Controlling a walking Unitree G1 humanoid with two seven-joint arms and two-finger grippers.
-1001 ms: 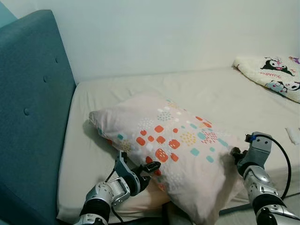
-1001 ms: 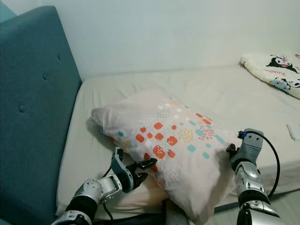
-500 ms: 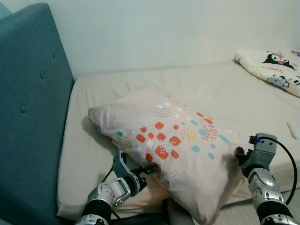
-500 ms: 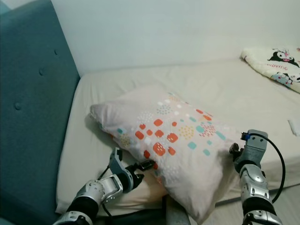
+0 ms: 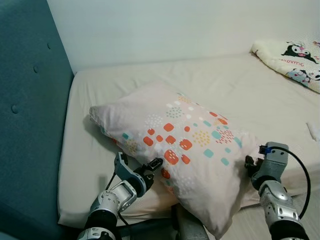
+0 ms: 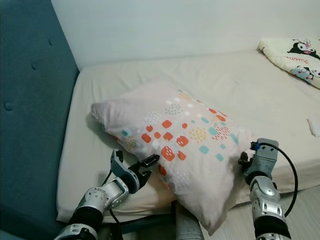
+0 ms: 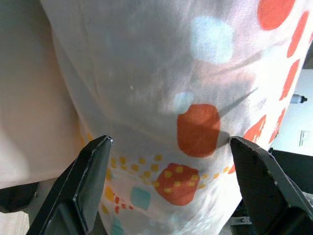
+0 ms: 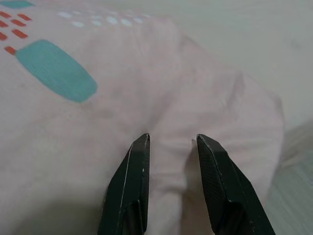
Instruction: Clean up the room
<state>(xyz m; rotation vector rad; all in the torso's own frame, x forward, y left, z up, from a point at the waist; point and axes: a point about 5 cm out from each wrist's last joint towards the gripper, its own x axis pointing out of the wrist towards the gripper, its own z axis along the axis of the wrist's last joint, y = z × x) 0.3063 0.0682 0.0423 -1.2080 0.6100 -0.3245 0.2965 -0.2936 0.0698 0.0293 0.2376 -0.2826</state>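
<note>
A large pale pink pillow printed with orange, teal and yellow squares (image 5: 185,150) lies slantwise on the cream-sheeted mattress (image 5: 235,95), its nearest corner hanging over the mattress's front edge.

At the pillow's near left edge sits the left gripper (image 5: 136,170), its two black fingers (image 7: 88,183) spread wide; in its wrist view the patterned fabric bulges between them, and the fingertips seem to touch the cloth without squeezing it.

At the pillow's near right corner sits the right gripper (image 5: 248,165). Its fingers (image 8: 132,181) are partly open at the plain pink corner.

Left of the pillow rises the teal buttoned upholstered headboard (image 5: 25,110).

Beyond the pillow, the bare sheet runs to the white wall (image 5: 165,25). Far to the pillow's right, at the wall, lies a cream blanket with black-and-white cartoon figures (image 5: 292,60).
</note>
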